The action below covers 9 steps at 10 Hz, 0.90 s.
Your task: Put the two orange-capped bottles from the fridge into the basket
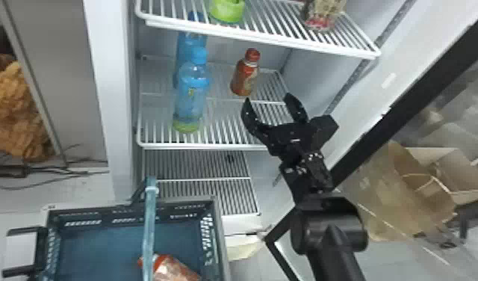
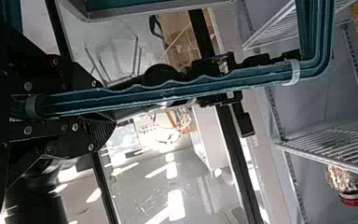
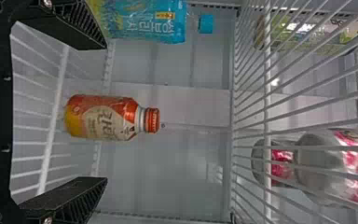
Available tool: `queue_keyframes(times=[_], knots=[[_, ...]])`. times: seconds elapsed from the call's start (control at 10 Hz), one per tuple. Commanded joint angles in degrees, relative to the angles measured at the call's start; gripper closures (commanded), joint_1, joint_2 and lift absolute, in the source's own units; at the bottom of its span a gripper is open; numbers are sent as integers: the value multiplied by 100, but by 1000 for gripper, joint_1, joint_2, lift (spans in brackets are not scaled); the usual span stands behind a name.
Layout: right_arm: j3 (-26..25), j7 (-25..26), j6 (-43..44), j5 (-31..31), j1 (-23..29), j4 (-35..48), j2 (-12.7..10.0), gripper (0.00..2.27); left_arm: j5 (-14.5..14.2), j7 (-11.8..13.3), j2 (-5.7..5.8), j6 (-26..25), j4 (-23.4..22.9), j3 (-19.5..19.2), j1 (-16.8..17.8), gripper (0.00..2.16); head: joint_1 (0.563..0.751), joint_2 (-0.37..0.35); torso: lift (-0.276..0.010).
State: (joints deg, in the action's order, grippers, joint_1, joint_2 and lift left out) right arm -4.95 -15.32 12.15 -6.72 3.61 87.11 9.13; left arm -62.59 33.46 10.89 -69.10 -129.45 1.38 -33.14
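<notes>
Grasping the bottle (image 1: 244, 79): upright, ahead of the open right tool (image 1: 267, 98).
Slide in level, centre it, then close gently; avoid the blue bottles (image 1: 191, 99) at the tool's left.

In the head view, the basket (image 1: 220, 239) runs off the bottom edge, which also cuts off the red-and-white bottle (image 1: 174, 269) inside it, and the basket's handle (image 1: 148, 224) hides a strip near that bottle's cap. We see the rear blue bottle (image 1: 189, 39) only partly, behind the front one (image 1: 191, 101) and the upper shelf (image 1: 249, 37). The top edge crops the green container (image 1: 227, 10) there; we cannot tell what it is. In the right wrist view, wire bars cross the clear bottle (image 3: 321, 168), and the right edge trims it.
</notes>
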Motion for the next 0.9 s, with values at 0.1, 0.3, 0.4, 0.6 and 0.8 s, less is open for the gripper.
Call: queue_keyframes(times=[0.1,0.3,0.4,0.6,0.8], knots=[[255,73,177,-93,-572,-843,54,42,-2,-6,0,6,0,11,24,1200,695,-350,-235],[655,293,388,-71,-1149,-1701,133,39,-2,-6,9,20,14,22,52,1200,695,-350,-235],[838,425,445,-48,-1472,-2122,159,28,-2,-6,18,20,14,34,66,1200,695,-350,-235],[906,644,473,-2,-1922,-2629,194,24,-2,-6,18,20,28,57,80,1200,695,-350,-235],[1043,776,487,-2,-2245,-2980,203,19,-13,-6,9,34,28,57,80,1200,695,-350,-235]])
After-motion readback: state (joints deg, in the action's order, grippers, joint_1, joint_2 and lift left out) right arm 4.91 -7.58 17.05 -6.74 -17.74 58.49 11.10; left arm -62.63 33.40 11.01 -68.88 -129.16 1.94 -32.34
